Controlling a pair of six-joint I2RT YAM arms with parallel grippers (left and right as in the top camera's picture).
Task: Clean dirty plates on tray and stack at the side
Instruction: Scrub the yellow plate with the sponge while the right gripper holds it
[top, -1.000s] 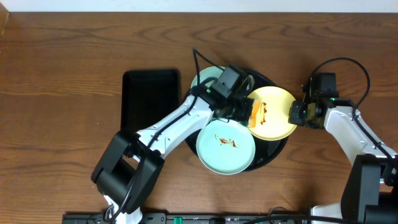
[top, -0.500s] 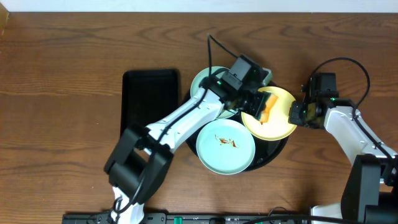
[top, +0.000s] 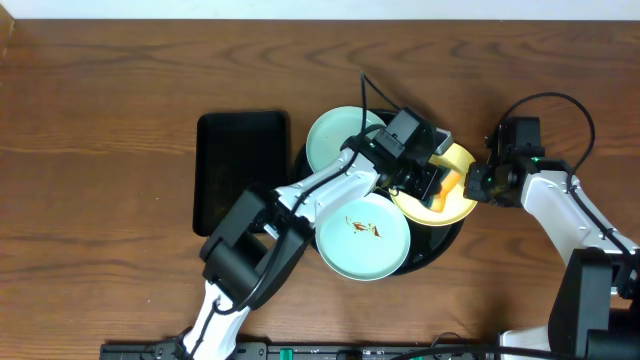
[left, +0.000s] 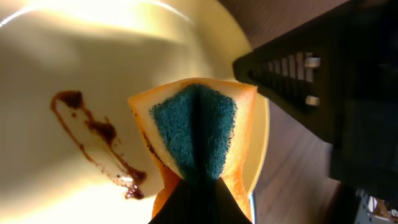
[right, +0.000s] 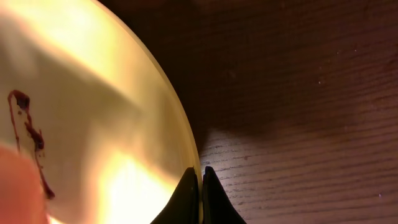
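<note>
The pale yellow plate (top: 456, 207) is tilted up over the right side of the round black tray (top: 451, 240). My right gripper (top: 479, 186) is shut on its right rim, seen close up as thin jaws pinching the edge (right: 201, 177). An orange sponge (left: 196, 130) with a blue-green scrub face is folded in my shut left gripper (left: 199, 183) and pressed on the yellow plate (left: 74, 62), beside a brown sauce smear (left: 99, 134). Two mint plates lie on the tray. The front one (top: 362, 236) carries a smear and the back one (top: 334, 136) is partly under my left arm.
A smaller rectangular black tray (top: 240, 170) lies on the wooden table to the left of the round tray. The right arm's cable loops above its wrist (top: 560, 105). Bare wood table (right: 298, 93) lies right of the yellow plate.
My left gripper has carried the sponge rightward across the yellow plate toward its right rim, uncovering more of the back mint plate. The right gripper has kept its hold without moving.
</note>
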